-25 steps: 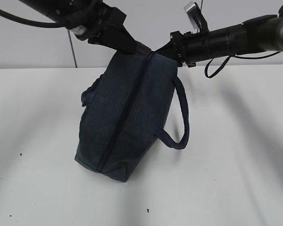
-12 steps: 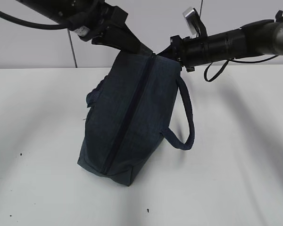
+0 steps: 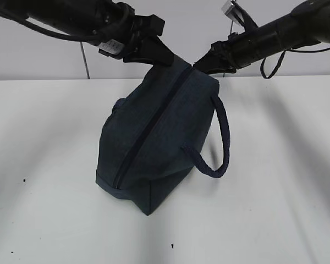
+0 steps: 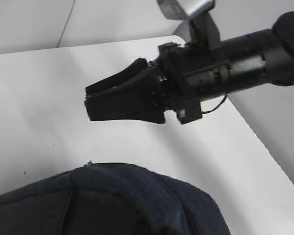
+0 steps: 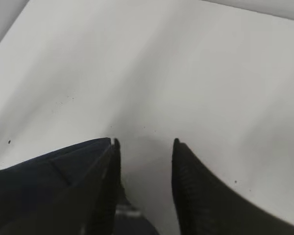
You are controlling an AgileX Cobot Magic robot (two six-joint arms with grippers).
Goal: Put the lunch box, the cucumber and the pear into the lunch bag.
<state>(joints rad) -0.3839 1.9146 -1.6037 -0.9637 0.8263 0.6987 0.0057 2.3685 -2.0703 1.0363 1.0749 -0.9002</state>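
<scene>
The dark navy lunch bag (image 3: 154, 143) stands tilted on the white table, its zipper (image 3: 148, 135) closed along the top. One strap handle (image 3: 223, 143) loops out to the right. My left gripper (image 3: 164, 58) is shut on the bag's raised far end; in the left wrist view the bag fabric (image 4: 112, 200) hides its fingers. My right gripper (image 3: 206, 65) hovers at the same end with its fingers apart, the bag (image 5: 44, 176) against the left finger and bare table showing in the gap (image 5: 146, 147). Lunch box, cucumber and pear are out of view.
The white table (image 3: 275, 192) spreads all around the bag, with a few dark specks on it. A pale wall rises behind. A black cable (image 3: 272, 66) hangs under the right arm. The right gripper (image 4: 90, 100) also shows in the left wrist view, above the bag.
The right gripper has opened and let go of the bag's far end, and it has moved right slightly. The left gripper has shifted right, and the bag has moved slightly right with it.
</scene>
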